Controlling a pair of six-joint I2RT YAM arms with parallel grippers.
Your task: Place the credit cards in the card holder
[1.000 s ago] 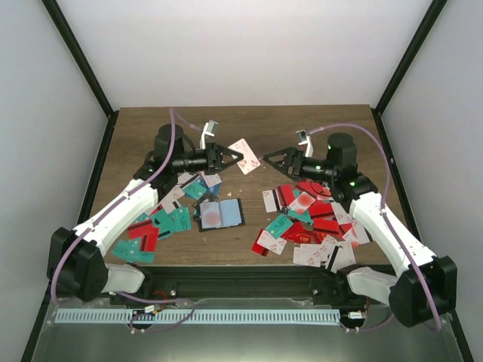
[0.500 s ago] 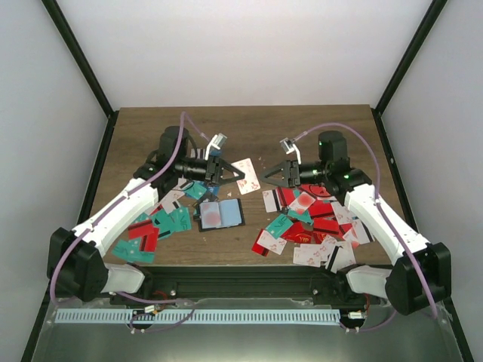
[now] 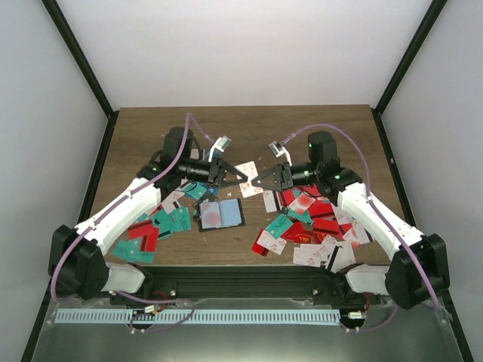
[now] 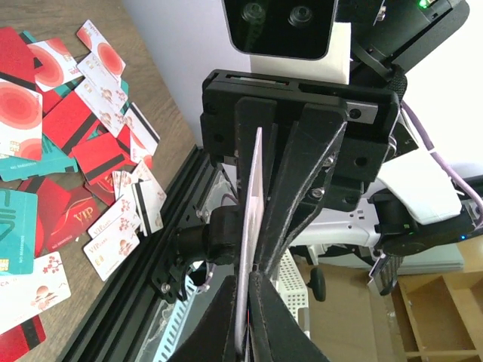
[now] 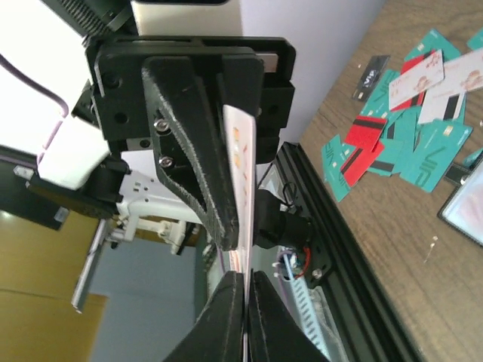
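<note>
Near edge: credit cards (image 3: 311, 226) lie heaped on the surface (image 3: 249, 128) at my right, red, white and teal. A looser teal and red spread lies at my left.
Card holder: the card holder (image 3: 219, 214) lies open and flat between the two lots, pale sleeves up, below and apart from both jaws.
Left jaws: pinched tight on one end of a white card (image 3: 247, 175), held above the surface just beyond the holder.
Right jaws: closed on the other end of that card (image 5: 240, 188), tips facing my left tips.
Wrist views: the card (image 4: 251, 219) shows edge-on.
</note>
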